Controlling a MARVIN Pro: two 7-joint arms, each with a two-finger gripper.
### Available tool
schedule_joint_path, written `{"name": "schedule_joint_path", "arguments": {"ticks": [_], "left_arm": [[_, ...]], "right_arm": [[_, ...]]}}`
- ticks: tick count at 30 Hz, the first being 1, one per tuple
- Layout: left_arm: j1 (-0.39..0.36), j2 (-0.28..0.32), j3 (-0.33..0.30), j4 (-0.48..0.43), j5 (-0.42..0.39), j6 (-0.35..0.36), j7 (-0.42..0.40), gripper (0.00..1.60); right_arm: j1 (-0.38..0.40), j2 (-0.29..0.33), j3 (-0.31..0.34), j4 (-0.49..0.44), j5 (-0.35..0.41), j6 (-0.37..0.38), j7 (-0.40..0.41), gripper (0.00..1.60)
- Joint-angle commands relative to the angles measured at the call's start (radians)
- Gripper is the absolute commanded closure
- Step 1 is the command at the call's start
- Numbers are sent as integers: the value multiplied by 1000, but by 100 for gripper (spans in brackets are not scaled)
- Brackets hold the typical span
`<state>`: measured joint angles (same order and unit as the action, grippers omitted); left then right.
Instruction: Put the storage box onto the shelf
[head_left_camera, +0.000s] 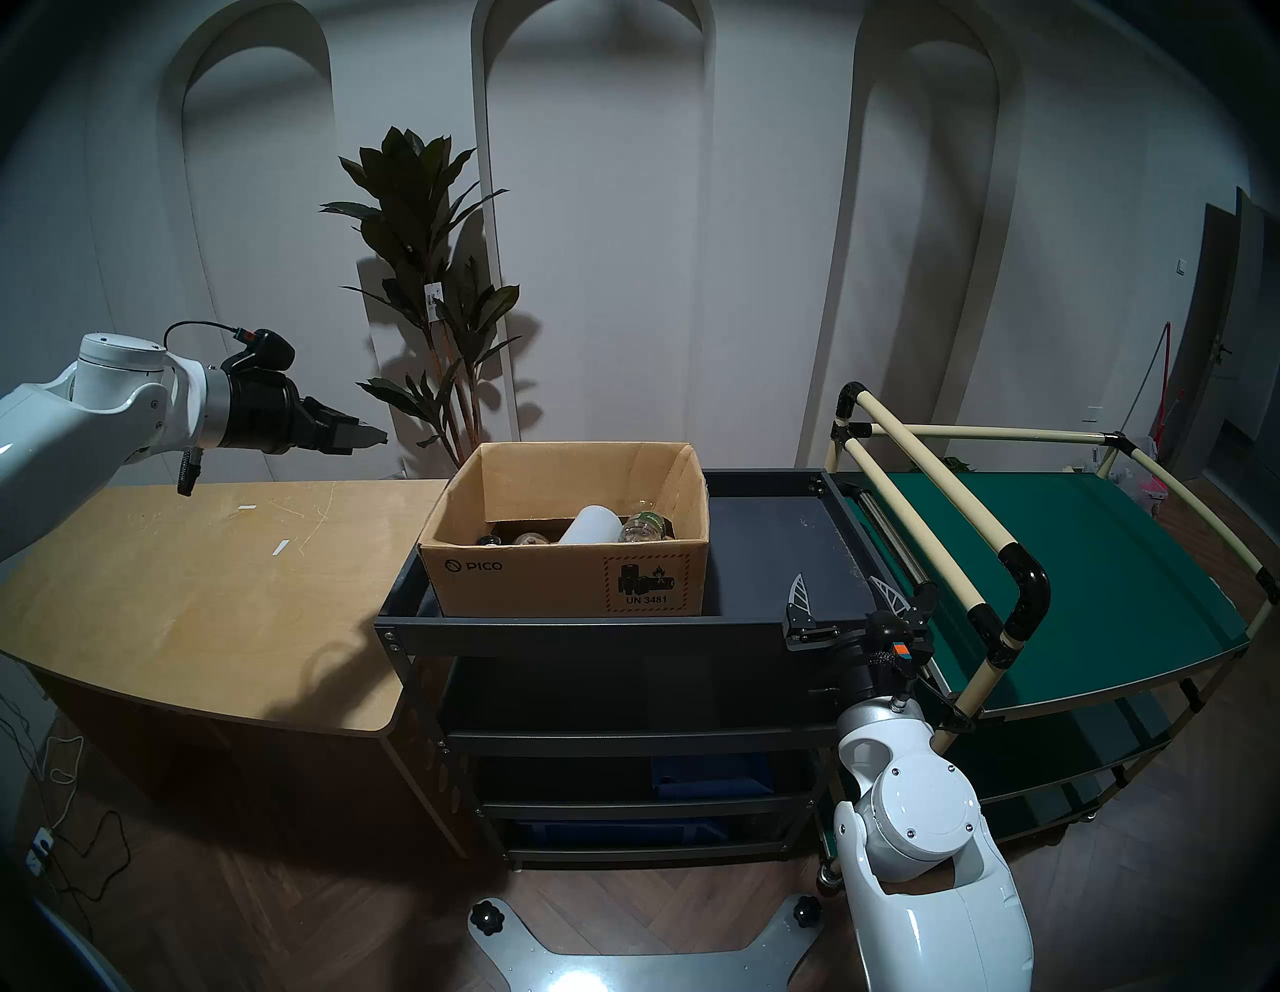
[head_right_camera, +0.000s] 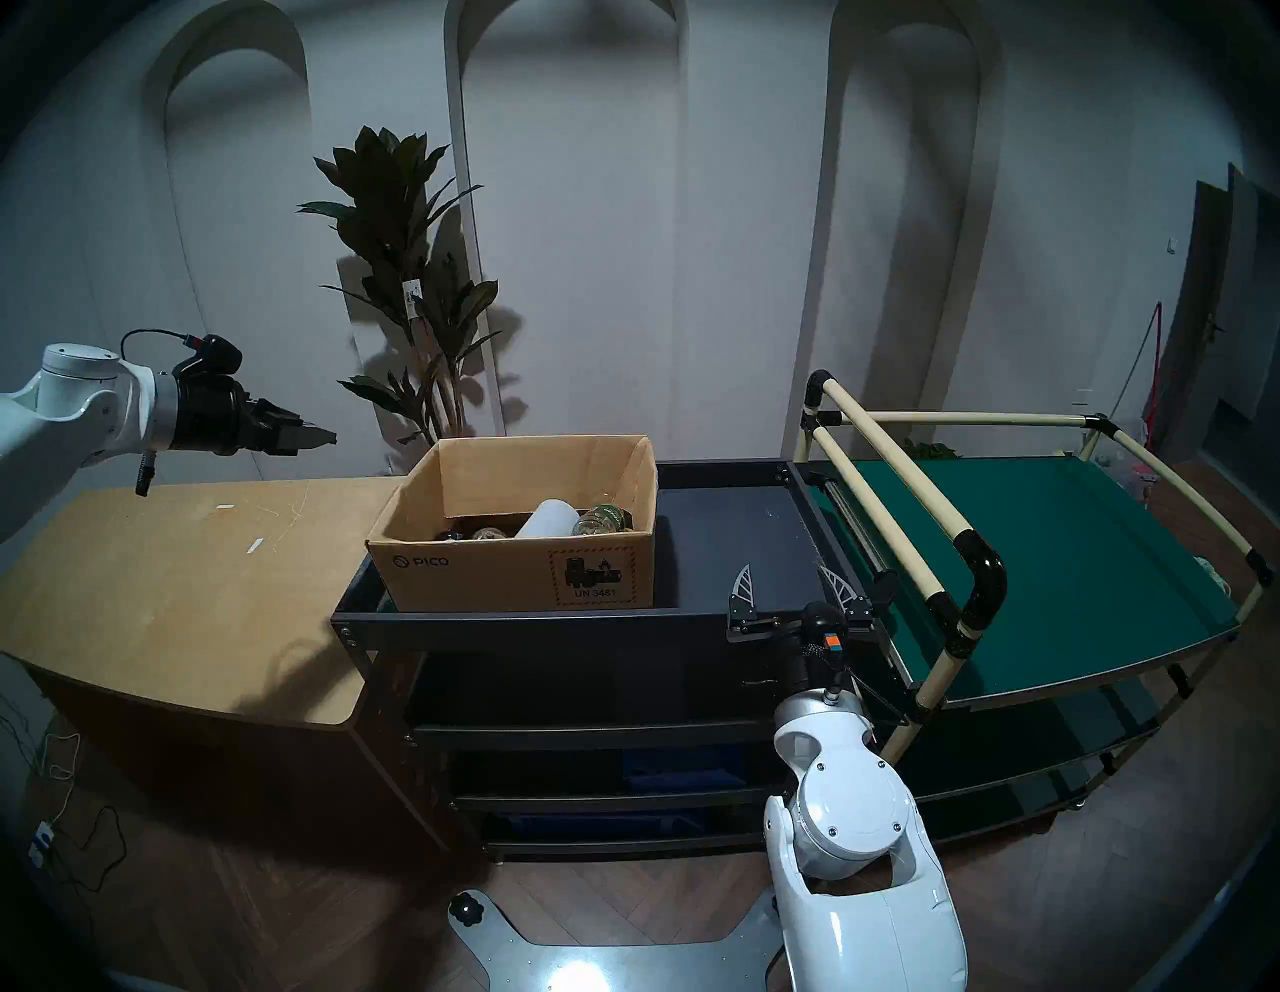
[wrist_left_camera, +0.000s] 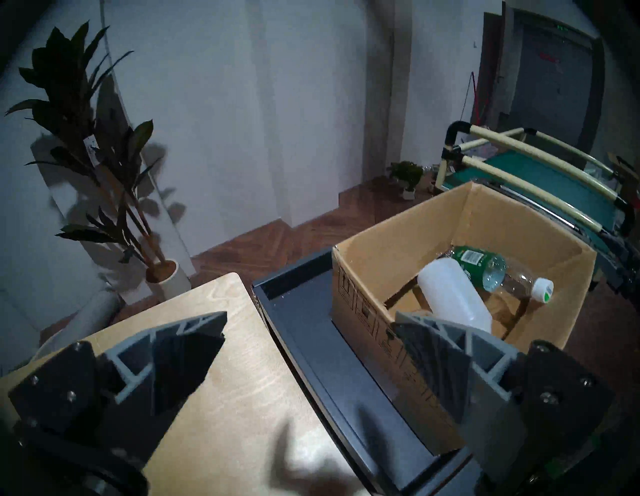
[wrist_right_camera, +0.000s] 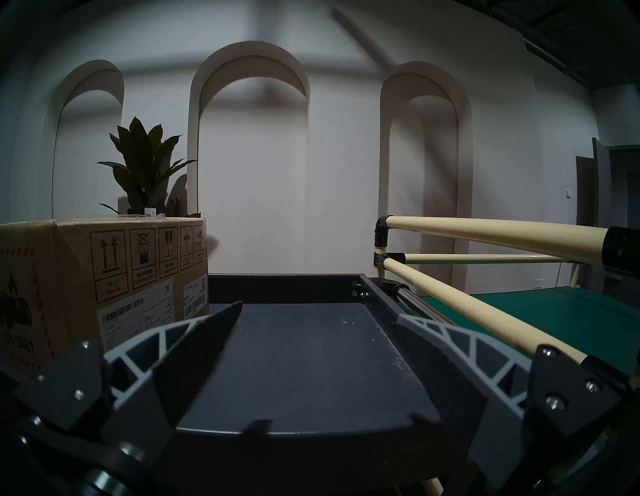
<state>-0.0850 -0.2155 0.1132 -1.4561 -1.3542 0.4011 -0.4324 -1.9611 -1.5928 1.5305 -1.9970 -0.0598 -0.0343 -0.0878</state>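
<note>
One cardboard storage box (head_left_camera: 568, 540) sits on the top tray of the dark metal shelf (head_left_camera: 776, 547), at its left end, beside the wooden table (head_left_camera: 208, 589). Its front reads "PICO" and "UN 3481"; a side reads "Side Up". Inside lie at least two bottles — one white (wrist_left_camera: 453, 298), one clear with a green label (wrist_left_camera: 491, 270). The left end effector (head_left_camera: 363, 435) and right end effector (head_left_camera: 848, 599) both stand wide open, empty — neither touching the box.

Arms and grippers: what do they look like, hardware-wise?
Both arms have glossy white rounded shells. The left gripper sits on a black wrist body with a silver ring behind it; a black cable loops over a black camera pod. The right gripper has pale, truss-ribbed, tapering fingers on black screwed brackets, with an orange-blue tag below.
</note>
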Motion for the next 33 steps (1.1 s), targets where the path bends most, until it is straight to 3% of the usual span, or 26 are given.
{"name": "schedule_joint_path", "arguments": {"ticks": [1,17,32,33], "left_arm": [[37,-38,0,4,-61,-87,69,0],[107,-84,-2,32,-157,-284,237,0],[244,-111,28,10,-269,-528,416,0],[247,-108,26,8,-273,-521,423,0]], "right_arm": [[6,1,1,-22,-2,-7,-1,0],[7,1,1,-21,0,-7,-1,0],[17,-1,-5,-41,7,-19,2,0],[19,1,-9,-44,7,-23,4,0]]}}
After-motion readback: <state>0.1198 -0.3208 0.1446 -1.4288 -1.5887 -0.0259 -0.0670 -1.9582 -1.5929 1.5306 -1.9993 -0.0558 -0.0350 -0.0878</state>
